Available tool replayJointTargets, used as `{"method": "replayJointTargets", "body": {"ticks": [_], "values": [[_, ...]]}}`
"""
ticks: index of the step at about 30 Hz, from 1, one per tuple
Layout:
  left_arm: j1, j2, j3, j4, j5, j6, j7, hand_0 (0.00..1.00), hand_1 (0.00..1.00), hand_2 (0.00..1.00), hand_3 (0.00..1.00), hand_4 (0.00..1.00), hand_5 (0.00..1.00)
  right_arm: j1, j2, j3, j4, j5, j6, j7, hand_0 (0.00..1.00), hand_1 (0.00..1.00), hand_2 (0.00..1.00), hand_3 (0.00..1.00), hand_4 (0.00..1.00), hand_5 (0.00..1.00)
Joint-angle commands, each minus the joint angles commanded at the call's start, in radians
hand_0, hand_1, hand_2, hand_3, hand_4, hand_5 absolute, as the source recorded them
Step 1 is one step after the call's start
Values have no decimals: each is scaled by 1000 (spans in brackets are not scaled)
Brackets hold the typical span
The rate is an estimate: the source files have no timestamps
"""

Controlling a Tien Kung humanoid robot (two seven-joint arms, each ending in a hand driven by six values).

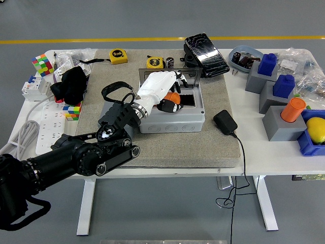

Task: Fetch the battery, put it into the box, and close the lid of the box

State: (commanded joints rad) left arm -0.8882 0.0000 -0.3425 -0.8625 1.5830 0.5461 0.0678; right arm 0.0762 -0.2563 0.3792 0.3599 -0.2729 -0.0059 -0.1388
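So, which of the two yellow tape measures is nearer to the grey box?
The right-hand tape measure, lying just behind the grey box; the other tape measure sits farther left.

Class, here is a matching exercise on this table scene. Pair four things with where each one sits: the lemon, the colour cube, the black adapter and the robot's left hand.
Things:
1. lemon
2. colour cube
3. black adapter
4. left hand

Places:
A. far left corner of the table
B. over the open grey box
C. in the blue bin at the right edge
D. on the mat, right of the box

Pairs: 1-C, 2-A, 3-D, 4-B
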Motion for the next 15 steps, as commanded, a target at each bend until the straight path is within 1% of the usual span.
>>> {"method": "replayJointTargets", "body": {"ticks": [1, 7, 9, 11, 12, 15], "values": [[1, 0, -4, -7, -1, 2, -6, 426, 450, 465, 554, 951, 2, 0, 0, 0, 0, 0, 0, 0, 702, 726, 719, 704, 998, 698], [16, 0, -46, -85, -34, 41, -93, 427, 456, 470, 560, 962, 2, -2, 1, 0, 0, -2, 0, 0, 704, 725, 720, 704, 998, 698], [18, 0, -59, -109, -44, 61, -124, 427, 456, 470, 560, 962, 2, -2, 2, 2, 0, -2, 0, 1, 704, 725, 720, 704, 998, 698], [20, 0, -69, -117, -47, 67, -135, 427, 456, 470, 560, 962, 2, -2, 3, 2, 1, -3, 0, 1, 704, 725, 720, 704, 998, 698], [20, 0, -72, -118, -48, 68, -135, 508, 563, 551, 641, 983, 2, -2, 3, 2, 1, -3, 0, 1, 703, 725, 719, 705, 998, 698], [21, 0, -95, -102, -50, 57, -123, 508, 563, 551, 641, 983, 2, -3, 3, 2, 0, -2, 0, 1, 703, 725, 719, 705, 998, 698]]}}
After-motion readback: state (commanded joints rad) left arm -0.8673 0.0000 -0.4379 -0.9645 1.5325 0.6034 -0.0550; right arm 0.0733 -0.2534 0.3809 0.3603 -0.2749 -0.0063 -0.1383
